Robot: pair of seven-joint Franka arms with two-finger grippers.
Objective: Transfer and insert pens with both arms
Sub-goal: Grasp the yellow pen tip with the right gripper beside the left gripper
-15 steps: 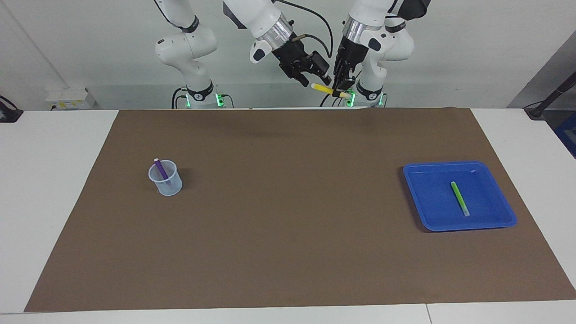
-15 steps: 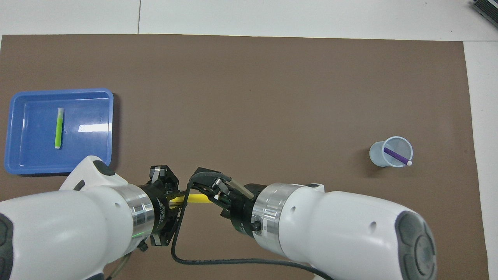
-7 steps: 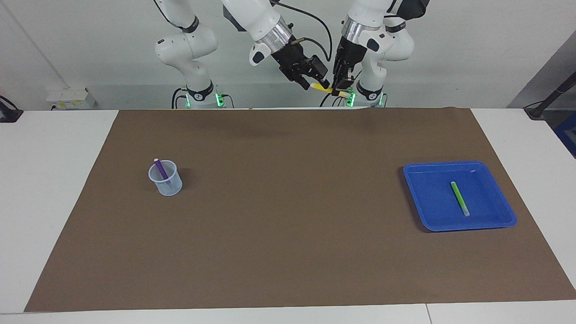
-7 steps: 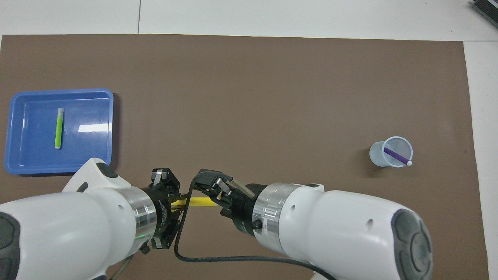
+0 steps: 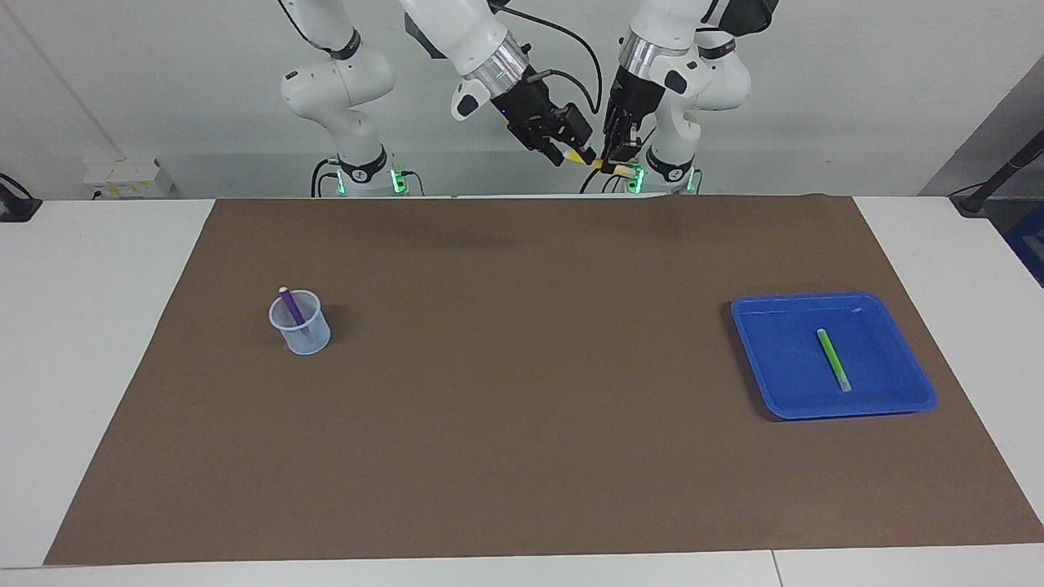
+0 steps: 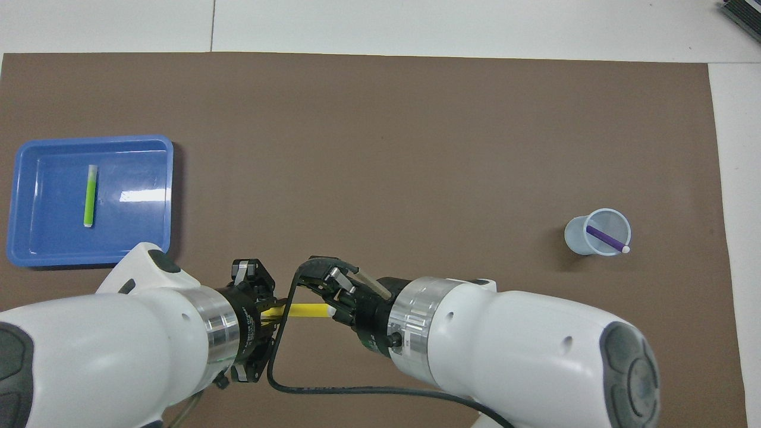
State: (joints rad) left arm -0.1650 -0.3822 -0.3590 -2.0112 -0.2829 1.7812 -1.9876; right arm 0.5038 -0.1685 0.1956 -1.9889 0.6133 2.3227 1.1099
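Desk (image 5: 522,575) carries a brown mat (image 5: 522,424). Blue tray (image 5: 889,403) at the left arm's end holds the green pen (image 5: 833,359) lying flat. Clear cup (image 5: 300,333) toward the right arm's end holds the purple pen (image 5: 292,308), leaning. Both arms raised over the mat edge nearest the robots. Left gripper (image 5: 618,156): jaws clenched on the yellow pen (image 6: 306,310), held roughly level. Right gripper (image 5: 571,153): pen's free end lies at, apparently between, its jaws; contact cannot be told.
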